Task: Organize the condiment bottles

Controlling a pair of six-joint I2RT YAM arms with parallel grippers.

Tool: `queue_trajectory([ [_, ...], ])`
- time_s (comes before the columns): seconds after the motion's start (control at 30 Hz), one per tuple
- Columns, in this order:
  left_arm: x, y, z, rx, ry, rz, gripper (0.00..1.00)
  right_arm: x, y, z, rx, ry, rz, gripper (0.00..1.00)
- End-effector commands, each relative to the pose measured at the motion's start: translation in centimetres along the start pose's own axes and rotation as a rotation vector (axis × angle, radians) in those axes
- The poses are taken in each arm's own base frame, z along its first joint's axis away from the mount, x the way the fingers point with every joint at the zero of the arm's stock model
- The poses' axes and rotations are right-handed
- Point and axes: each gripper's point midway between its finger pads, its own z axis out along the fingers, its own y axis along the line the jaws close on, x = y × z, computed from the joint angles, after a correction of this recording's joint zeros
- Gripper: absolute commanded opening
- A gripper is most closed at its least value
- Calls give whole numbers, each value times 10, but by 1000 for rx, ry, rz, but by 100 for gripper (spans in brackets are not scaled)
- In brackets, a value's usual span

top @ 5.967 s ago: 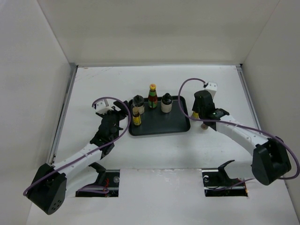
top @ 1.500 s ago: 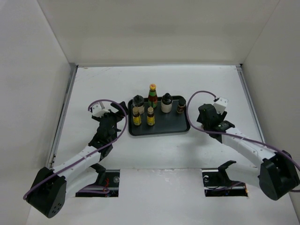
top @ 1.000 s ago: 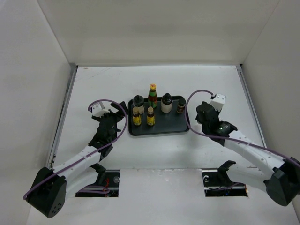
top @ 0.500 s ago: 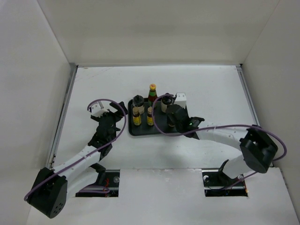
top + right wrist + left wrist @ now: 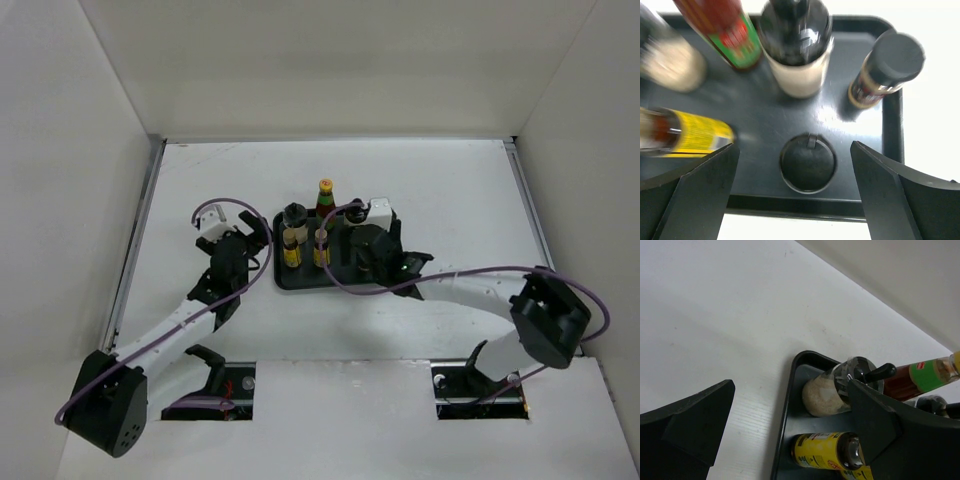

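Find left arm [image 5: 170, 325] reaching from the near left, up and to the right, links almost in one line. See left gripper [image 5: 790, 387] at its far end, jaws spread wide and empty, dark fingers [image 5: 690, 425] framing both sides of the wrist view. Find right arm [image 5: 470, 290] bent sharply at the near right, long white link swung low and leftward toward the centre. See right gripper [image 5: 792, 145] tilted downward, jaws likewise spread wide, gripping nothing. Note both grippers near each other, not touching.
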Motion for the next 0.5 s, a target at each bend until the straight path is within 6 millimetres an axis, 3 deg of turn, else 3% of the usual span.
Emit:
queue_trajectory([
  [0.0, -14, -3, -2, -18, 5, -6, 100, -55, -3, -32, -37, -159, 99, 100],
  [0.07, -15, 3, -5, -40, 21, 1, 100, -66, -17, -47, -39, -204, 136, 100],
  [0.17, -17, 6, -11, -39, 39, -21, 100, -81, -57, -57, 11, -273, 235, 100],
  [0.37, -8, 18, -10, -60, 122, -116, 100, -92, -150, -56, 160, -382, 521, 100],
  [0.47, 0, 28, -10, -101, 168, -108, 100, -88, -182, -52, 228, -404, 585, 100],
])
